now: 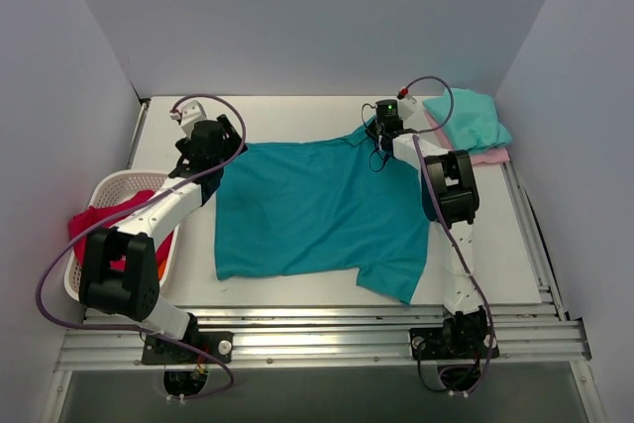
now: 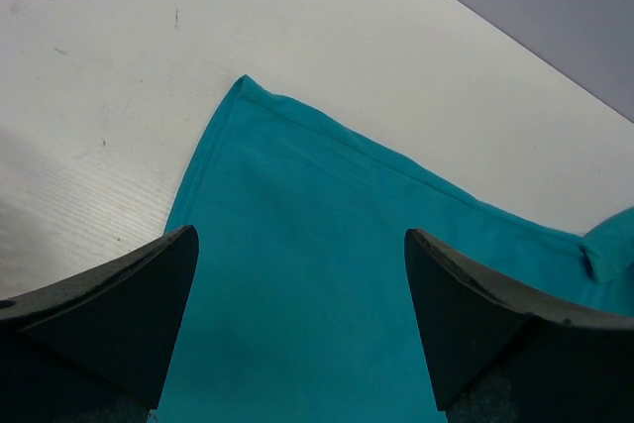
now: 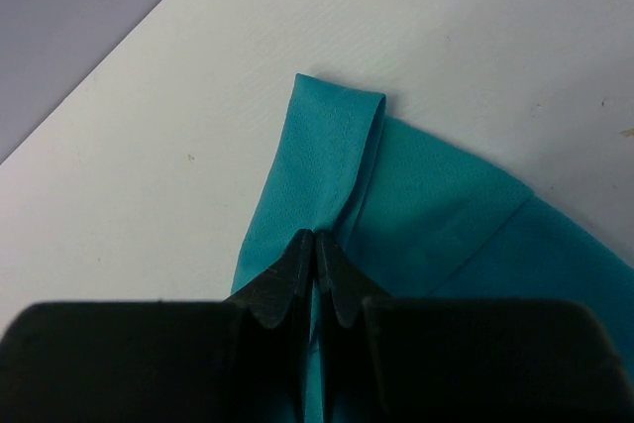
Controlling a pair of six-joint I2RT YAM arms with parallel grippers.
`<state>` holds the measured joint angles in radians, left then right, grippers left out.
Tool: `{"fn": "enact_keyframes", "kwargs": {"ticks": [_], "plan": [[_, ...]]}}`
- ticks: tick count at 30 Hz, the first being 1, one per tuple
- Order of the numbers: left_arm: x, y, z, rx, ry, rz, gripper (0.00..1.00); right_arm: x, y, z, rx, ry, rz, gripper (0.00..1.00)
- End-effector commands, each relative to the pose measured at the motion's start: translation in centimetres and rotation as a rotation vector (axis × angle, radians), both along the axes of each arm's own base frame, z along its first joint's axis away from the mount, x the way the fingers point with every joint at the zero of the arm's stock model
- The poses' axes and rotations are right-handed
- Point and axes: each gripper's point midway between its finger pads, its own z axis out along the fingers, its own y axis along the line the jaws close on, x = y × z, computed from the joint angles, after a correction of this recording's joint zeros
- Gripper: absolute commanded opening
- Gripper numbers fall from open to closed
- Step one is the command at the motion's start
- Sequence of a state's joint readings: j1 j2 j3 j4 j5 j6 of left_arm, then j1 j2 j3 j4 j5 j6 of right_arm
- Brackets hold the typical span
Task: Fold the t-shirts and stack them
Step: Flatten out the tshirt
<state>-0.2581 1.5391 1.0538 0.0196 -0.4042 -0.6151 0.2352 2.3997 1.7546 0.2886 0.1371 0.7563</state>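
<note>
A large deep teal-blue t-shirt (image 1: 317, 210) lies spread flat across the middle of the table. My left gripper (image 1: 230, 146) hovers open over its far left corner (image 2: 243, 86), with its fingers (image 2: 129, 304) wide apart and nothing between them. My right gripper (image 1: 381, 134) is shut on a folded edge of the teal shirt (image 3: 332, 146) at its far right, and cloth shows pinched between the jaws (image 3: 317, 240). A folded mint-green t-shirt (image 1: 468, 118) rests on a pale pink one (image 1: 492, 157) at the far right corner.
A white lattice basket (image 1: 109, 183) stands at the left edge with red cloth (image 1: 99, 220) in it. Grey walls close in the table on the left, back and right. Metal rails (image 1: 317, 329) run along the near edge.
</note>
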Motion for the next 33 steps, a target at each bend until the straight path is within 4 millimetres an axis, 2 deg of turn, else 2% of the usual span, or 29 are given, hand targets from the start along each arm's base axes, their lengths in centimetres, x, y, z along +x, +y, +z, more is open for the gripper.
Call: {"fn": "enact_keyframes", "kwargs": {"ticks": [1,5,8,9,10,12,13,14,15,16,18,21,22,23,24,25,26,27,29,30,31,33], "plan": [[1.7,-0.1,3.2,-0.030,-0.096,0.001,0.94,1.4,0.2,3.3,0.024,-0.074,0.003,0.00],[1.9,0.0,3.1,-0.028,-0.091,0.000,0.94,2.7,1.1,4.3,0.071,-0.124,0.013,0.00],[2.0,0.1,3.0,-0.030,-0.090,0.003,0.94,4.6,2.8,5.9,0.154,-0.232,0.063,0.00],[2.0,0.0,2.9,-0.030,-0.088,0.000,0.94,5.5,3.0,6.8,0.191,-0.280,0.081,0.00],[2.0,0.0,2.8,-0.031,-0.088,-0.002,0.94,6.2,4.8,7.3,0.289,-0.356,0.150,0.00],[2.2,-0.2,2.8,-0.033,-0.086,-0.007,0.94,7.1,5.4,8.4,0.405,-0.464,0.190,0.00],[2.3,-0.2,2.7,-0.033,-0.083,-0.007,0.94,8.0,6.1,9.5,0.467,-0.616,0.234,0.02],[2.2,-0.2,2.6,-0.033,-0.076,-0.010,0.94,7.8,7.2,10.0,0.567,-0.663,0.288,0.29],[2.3,-0.2,2.8,-0.034,-0.078,-0.011,0.94,8.0,7.5,10.7,0.624,-0.716,0.327,0.62],[2.2,-0.2,2.6,-0.033,-0.068,-0.014,0.94,8.1,7.7,11.2,0.709,-0.788,0.388,0.99],[2.0,-0.1,2.8,-0.037,-0.073,-0.011,0.94,8.0,7.1,11.0,0.770,-0.833,0.390,1.00],[1.8,-0.1,3.2,-0.045,-0.091,-0.015,0.94,5.7,5.4,11.5,0.769,-0.953,0.391,1.00],[1.7,0.0,3.0,-0.044,-0.088,-0.012,0.94,4.6,5.1,14.7,0.749,-1.032,0.413,1.00],[1.7,0.0,3.0,-0.044,-0.088,-0.015,0.94,4.1,4.8,13.3,0.724,-0.995,0.400,1.00],[1.8,-0.1,2.9,-0.047,-0.086,-0.016,0.94,3.4,4.8,16.1,0.683,-1.048,0.420,1.00],[1.8,-0.1,2.8,-0.045,-0.084,-0.014,0.94,3.1,4.6,16.5,0.666,-1.053,0.421,1.00],[1.9,-0.2,2.8,-0.048,-0.083,-0.020,0.94,2.6,4.4,15.9,0.655,-1.033,0.415,1.00],[1.9,-0.2,2.8,-0.047,-0.082,-0.018,0.94,1.8,4.1,18.4,0.645,-1.085,0.432,1.00],[1.8,-0.4,2.8,-0.052,-0.082,-0.026,0.95,1.0,3.2,19.2,0.642,-1.104,0.426,1.00],[1.7,-0.3,3.0,-0.051,-0.087,-0.024,0.95,0.1,2.8,21.4,0.645,-1.154,0.439,1.00],[1.7,-0.3,3.0,-0.051,-0.089,-0.022,0.95,-0.3,2.5,22.0,0.648,-1.170,0.441,1.00],[1.5,-0.2,3.3,-0.053,-0.099,-0.021,0.95,-1.7,1.7,24.6,0.644,-1.226,0.453,1.00]]}}
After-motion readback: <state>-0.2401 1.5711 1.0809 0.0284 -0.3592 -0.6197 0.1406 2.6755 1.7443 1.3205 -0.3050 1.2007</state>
